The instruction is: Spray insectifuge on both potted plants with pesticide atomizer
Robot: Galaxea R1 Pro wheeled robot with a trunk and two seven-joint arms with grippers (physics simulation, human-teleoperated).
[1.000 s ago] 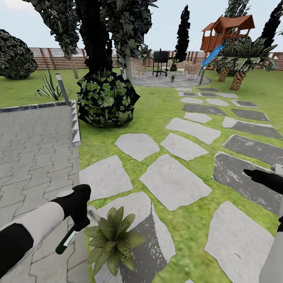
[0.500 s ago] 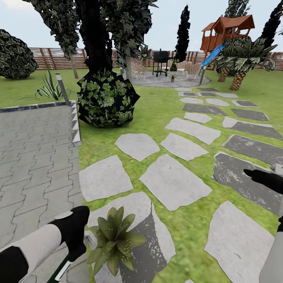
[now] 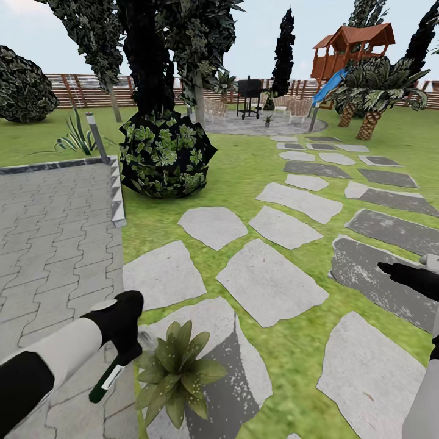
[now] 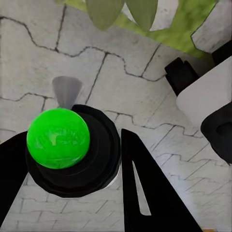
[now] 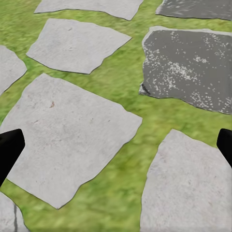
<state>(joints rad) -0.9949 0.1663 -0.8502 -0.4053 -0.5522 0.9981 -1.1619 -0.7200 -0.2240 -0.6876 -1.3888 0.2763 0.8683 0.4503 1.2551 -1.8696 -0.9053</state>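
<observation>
Left gripper (image 3: 125, 341) clasps the slim dark-green, white-labelled pesticide atomizer (image 3: 110, 377) beside a light-green potted plant (image 3: 177, 369); right gripper (image 5: 116, 145) spread wide

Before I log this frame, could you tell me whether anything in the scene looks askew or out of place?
The pesticide atomizer is held slanted in the left gripper, its base pointing down and away from the potted plant and its spray head toward the leaves; that suits spraying. Nothing looks spilled or damaged.

A home's back garden is showing: green lawn (image 3: 244, 164) carrying grey irregular stepping stones (image 3: 268, 283), brown slatted wooden fence (image 3: 79, 90), black barbecue grill (image 3: 249, 91), red-brown wooden playhouse (image 3: 350, 52).
</observation>
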